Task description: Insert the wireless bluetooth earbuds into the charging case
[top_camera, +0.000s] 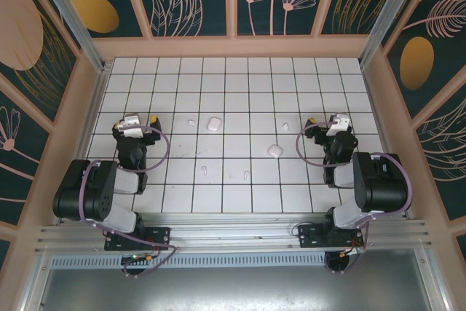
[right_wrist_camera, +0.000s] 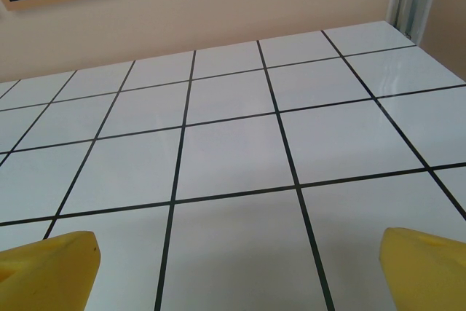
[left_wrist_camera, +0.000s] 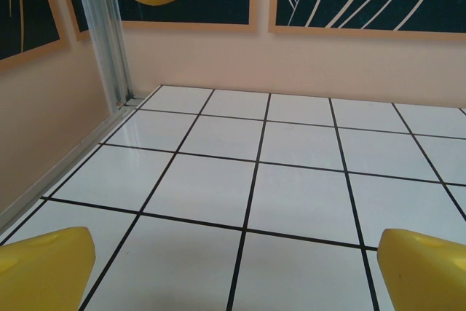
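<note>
1. The earbuds (top_camera: 247, 175) are noted as four tiny white pieces, lying loose and well apart on the tiled table (top_camera: 240, 78). Two are near the front middle and two farther back. Their shape is too small to be resolved.
2. Two white rounded cases are seen among them: the left case (top_camera: 213, 123) farther back and the right case (top_camera: 275, 151) nearer. It cannot be told whether their lids are open.
3. Progress is judged as nil. No earbud is seated in a case and none is held, so every pick and insertion is left to do.
4. The left gripper (left_wrist_camera: 233, 267) is recorded with its jaws spread wide and empty, over bare tiles at the left side.
5. The right gripper (right_wrist_camera: 237, 267) is likewise spread wide and empty, at the right side.
6. Both grippers are apart from the earbuds and cases, which lie between them.
</note>
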